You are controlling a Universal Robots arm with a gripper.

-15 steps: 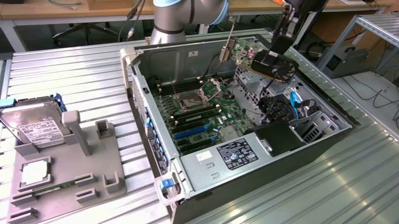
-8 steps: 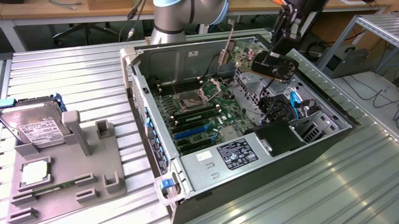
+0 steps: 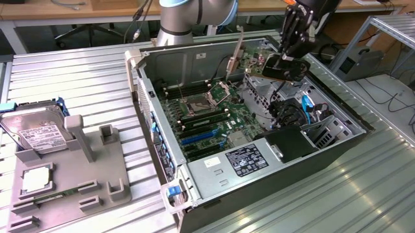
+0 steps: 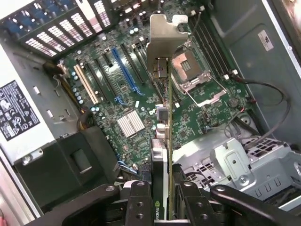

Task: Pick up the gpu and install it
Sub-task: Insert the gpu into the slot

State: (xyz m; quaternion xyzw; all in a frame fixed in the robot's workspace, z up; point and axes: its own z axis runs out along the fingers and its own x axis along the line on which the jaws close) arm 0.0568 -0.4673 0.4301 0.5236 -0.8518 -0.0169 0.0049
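Note:
My gripper point(image 4: 162, 205) is shut on the gpu point(image 4: 161, 155), a thin dark card seen edge-on between the fingers point(image 4: 140, 202), its silver bracket point(image 4: 163, 40) pointing away from the wrist. In the exterior view the gripper point(image 3: 284, 62) hangs over the far right part of the open computer case point(image 3: 155, 145). It holds the gpu point(image 3: 238, 48) above the motherboard point(image 3: 207, 116) with the bracket upright. The card hangs clear of the board, near the empty CPU socket point(image 4: 188, 70). The blue expansion slot point(image 4: 124, 70) lies to one side of it.
A grey fixture tray point(image 3: 104, 165) stands at the exterior view's left, with a silver hard drive point(image 3: 36, 131) and a small square CPU chip point(image 3: 36, 178) on it. Cables point(image 4: 263, 94) and a metal drive cage point(image 4: 235, 165) crowd the case's interior. A silver power supply point(image 3: 292, 143) sits inside.

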